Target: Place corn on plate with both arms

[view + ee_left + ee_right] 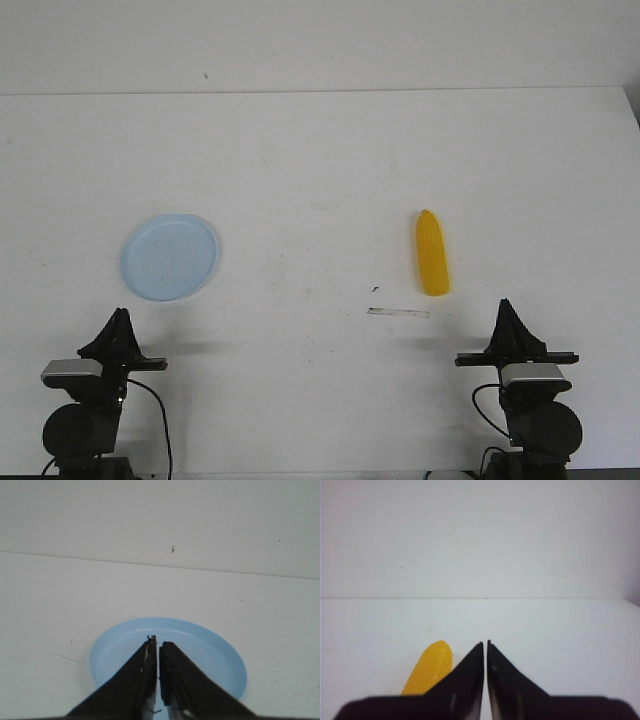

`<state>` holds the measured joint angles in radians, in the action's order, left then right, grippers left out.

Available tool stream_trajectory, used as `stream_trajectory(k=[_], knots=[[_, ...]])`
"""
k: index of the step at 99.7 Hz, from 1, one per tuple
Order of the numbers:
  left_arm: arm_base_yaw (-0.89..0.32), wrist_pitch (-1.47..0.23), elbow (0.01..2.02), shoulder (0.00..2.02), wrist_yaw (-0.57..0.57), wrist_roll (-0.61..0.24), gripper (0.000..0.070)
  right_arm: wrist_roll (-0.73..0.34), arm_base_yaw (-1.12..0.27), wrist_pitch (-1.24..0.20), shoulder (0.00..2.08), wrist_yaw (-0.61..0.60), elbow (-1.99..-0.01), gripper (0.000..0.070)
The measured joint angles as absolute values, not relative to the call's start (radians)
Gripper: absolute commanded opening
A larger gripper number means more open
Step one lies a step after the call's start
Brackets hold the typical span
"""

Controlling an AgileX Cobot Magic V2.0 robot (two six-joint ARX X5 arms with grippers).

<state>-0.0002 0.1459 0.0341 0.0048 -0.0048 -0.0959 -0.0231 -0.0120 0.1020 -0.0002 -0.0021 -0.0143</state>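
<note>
The white tabletop [320,150] carries the pale blue plate [169,257] on the robot's left and the yellow corn [432,254] on its right, well apart, the cob lying flat with its tapered end pointing away from the robot. The left claw [120,316] sits near the plate, the right claw [505,306] near the corn; both have fingers pressed together, gripping nothing.

Hidden items: plate [210,655] near edge behind left jaws; corn [427,670] lower end behind right jaws, both wrist views.
</note>
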Motion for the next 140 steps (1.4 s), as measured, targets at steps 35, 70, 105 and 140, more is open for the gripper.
stream_trajectory(k=[35, 70, 105, 140], knots=[[-0.001, 0.15, 0.034, 0.005, -0.005, -0.101, 0.0001, -0.023, -0.012, 0.102, 0.0, -0.002, -0.014, 0.0013], [0.0, 0.085, 0.089, 0.027, -0.005, -0.123, 0.0001, -0.023, -0.012, 0.102, 0.0, -0.002, -0.014, 0.0013], [-0.001, 0.033, 0.332, 0.22, -0.004, -0.123, 0.0001, -0.023, -0.012, 0.102, 0.0, -0.002, -0.014, 0.0013], [0.0, -0.249, 0.63, 0.517, 0.01, -0.125, 0.0001, -0.023, -0.012, 0.102, 0.0, -0.002, -0.014, 0.0013]])
